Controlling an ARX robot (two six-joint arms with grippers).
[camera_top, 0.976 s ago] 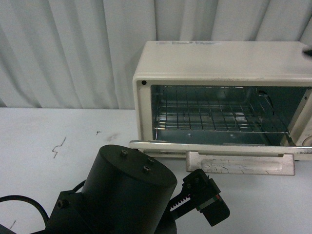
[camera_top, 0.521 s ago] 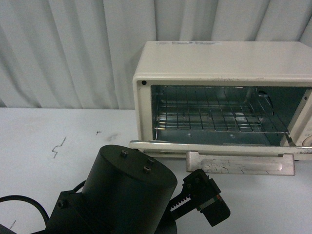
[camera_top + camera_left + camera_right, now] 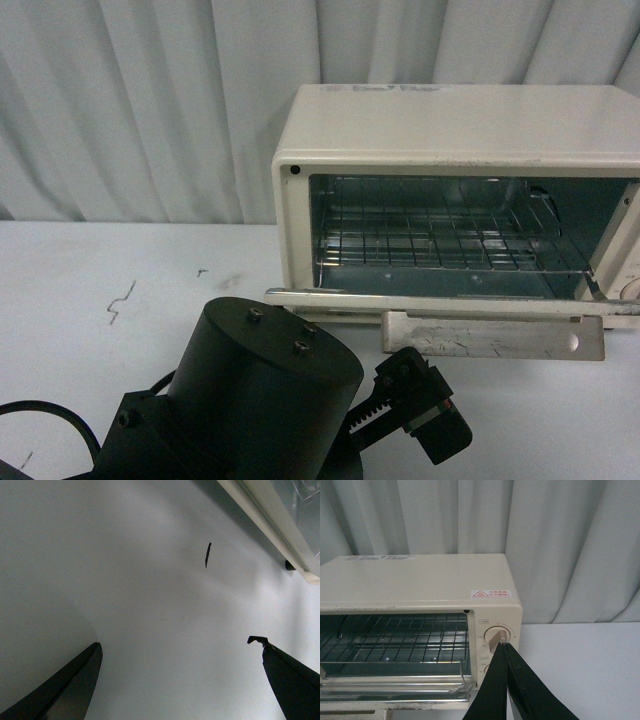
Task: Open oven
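The cream-white oven (image 3: 455, 130) stands at the right on the white table. Its door (image 3: 450, 305) lies folded down and open, with the beige bar handle (image 3: 490, 340) at the front. The wire rack (image 3: 440, 240) shows inside. My left arm (image 3: 260, 400) is low in the front view, ahead of the door's left end. My left gripper (image 3: 176, 642) is open and empty above bare table, the door's edge (image 3: 270, 515) beyond it. My right gripper (image 3: 504, 646) is shut and empty, its tips in front of the oven's side knob (image 3: 494, 637).
A pleated white curtain (image 3: 150, 100) hangs behind the table. The table (image 3: 90, 290) has small dark marks (image 3: 120, 300) on its left part. A black cable (image 3: 50, 415) runs by the left arm's base.
A dark tip at the right edge above the oven's top has left the front view. The left arm and the open door have hardly moved.
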